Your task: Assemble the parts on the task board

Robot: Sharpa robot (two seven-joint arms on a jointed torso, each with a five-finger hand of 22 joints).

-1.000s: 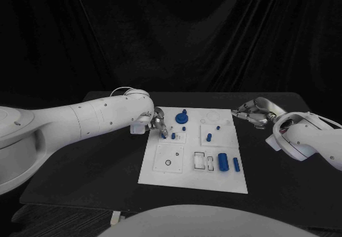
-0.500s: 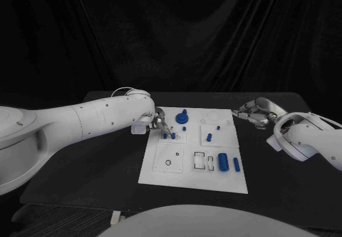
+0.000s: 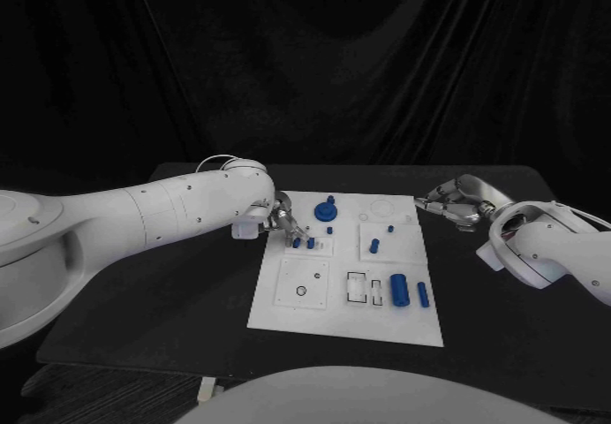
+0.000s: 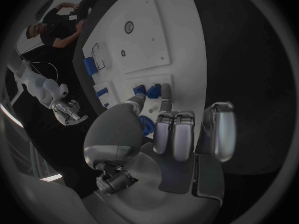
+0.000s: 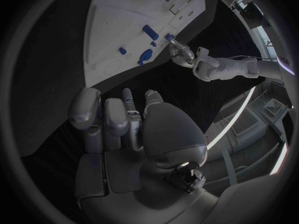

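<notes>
The task board [image 3: 343, 311] is a white rectangular plate lying flat in the middle of the black desk, with outlined recesses and small holes across its surface. Small blue parts sit on it: a round disc-like piece [image 3: 326, 211] near the far edge, two short pegs [image 3: 303, 242] standing side by side toward the board's left edge, a peg [image 3: 373, 246] near the centre, and two cylinders [image 3: 398, 291] lying side by side near the right edge.
</notes>
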